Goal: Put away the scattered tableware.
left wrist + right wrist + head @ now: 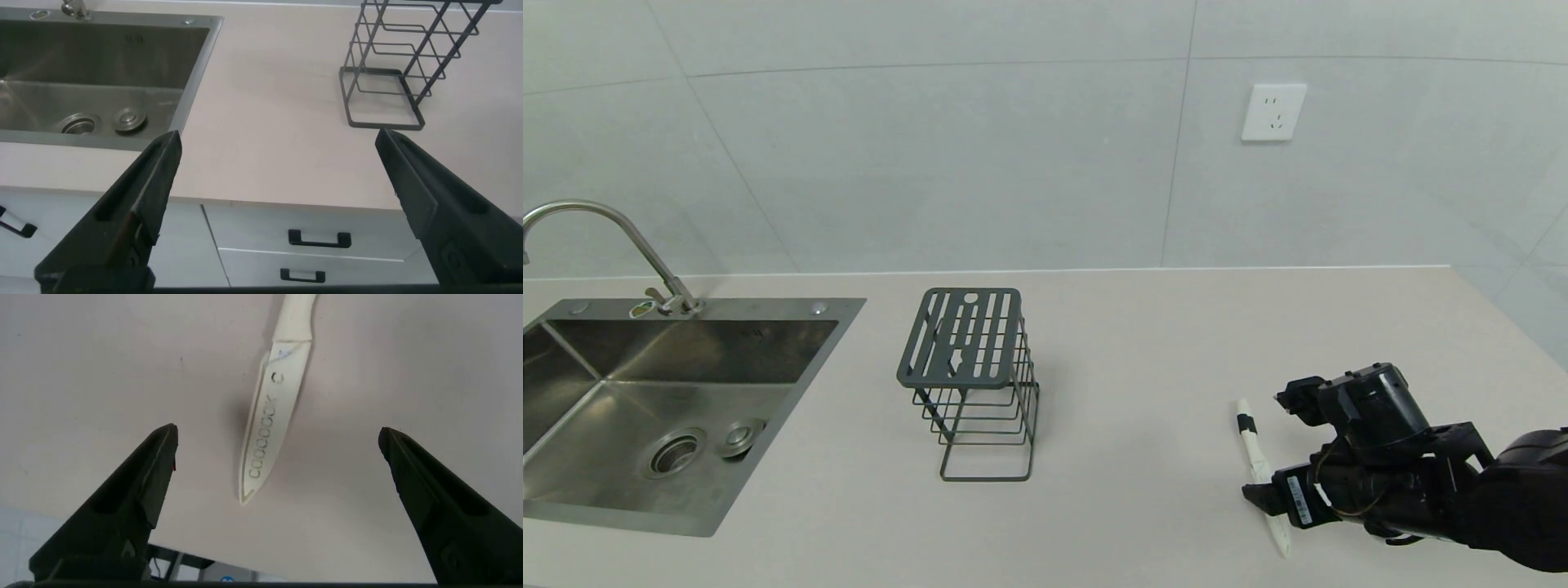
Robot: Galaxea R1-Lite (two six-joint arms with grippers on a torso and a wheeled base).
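A white knife (1256, 453) with a black band on its handle lies flat on the beige counter at the right, blade toward the front edge. My right gripper (1270, 447) hovers over it, open, one finger on each side; in the right wrist view the lettered blade (274, 416) lies between the open fingers of the right gripper (278, 437), nothing touching it. A dark wire utensil rack (972, 376) with a slotted top stands at the counter's middle. My left gripper (278, 139) is open and empty above the counter's front edge, with the rack (400, 57) beyond it.
A steel sink (572, 384) with a curved faucet (605, 237) takes up the left of the counter. A tiled wall with a white outlet (1273, 112) stands behind. Drawer fronts with black handles (319, 239) sit below the counter edge.
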